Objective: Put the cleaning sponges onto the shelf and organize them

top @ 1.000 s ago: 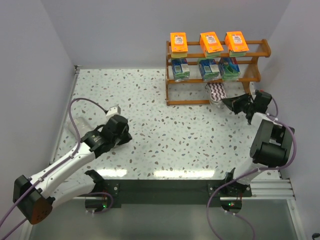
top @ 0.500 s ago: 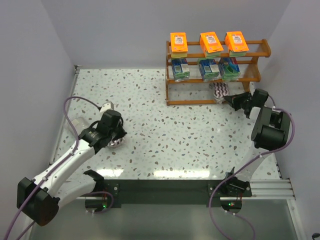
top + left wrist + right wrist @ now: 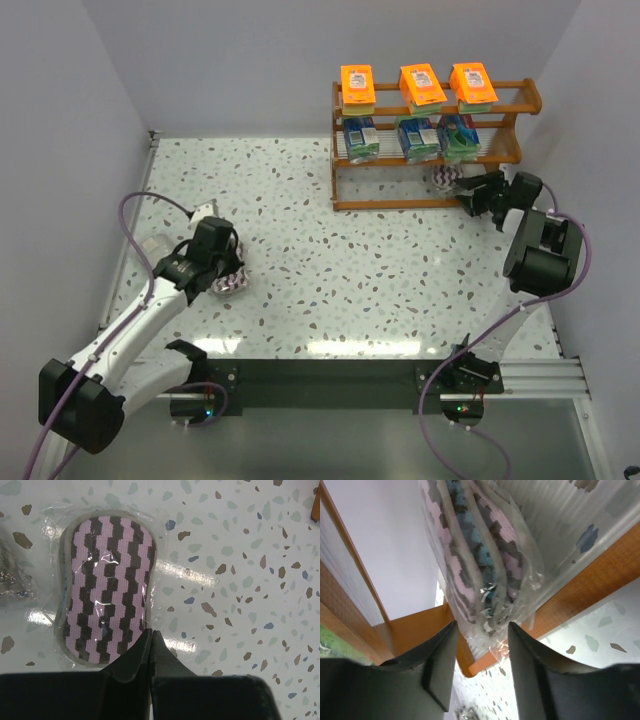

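Sponges fill the upper tiers of the shelf [image 3: 380,205] at the far right of the table [image 3: 380,270]: three orange packs [image 3: 422,86] in a row on top and three blue-green packs [image 3: 418,139] in a row just below. On the bottom tier, toward its right end, a zigzag pack [image 3: 443,178] [image 3: 470,555] sits on edge. The wooden front rail runs under it, the ribbed underside of the middle tier lies close above, and the curved side panel is just beside it, so the slot is tight. The right arm is folded up along the table's right edge, elbow high, forearm reaching in low toward that slot. The right gripper [image 3: 466,192] [image 3: 482,625] has its fingers on either side of the bag's near end but is not gripping it. Well apart, on the left of the table, a second zigzag pack [image 3: 234,284] [image 3: 107,585] lies flat with its striped face up, and a crumpled clear bag [image 3: 10,577] lies just beside it. The left arm stretches out diagonally from its base, wrist bent down over this pack. The left gripper [image 3: 228,272] [image 3: 151,634] is clenched, fingertips pressed together at the pack's near edge. I cannot tell whether they pinch any of the wrapping.
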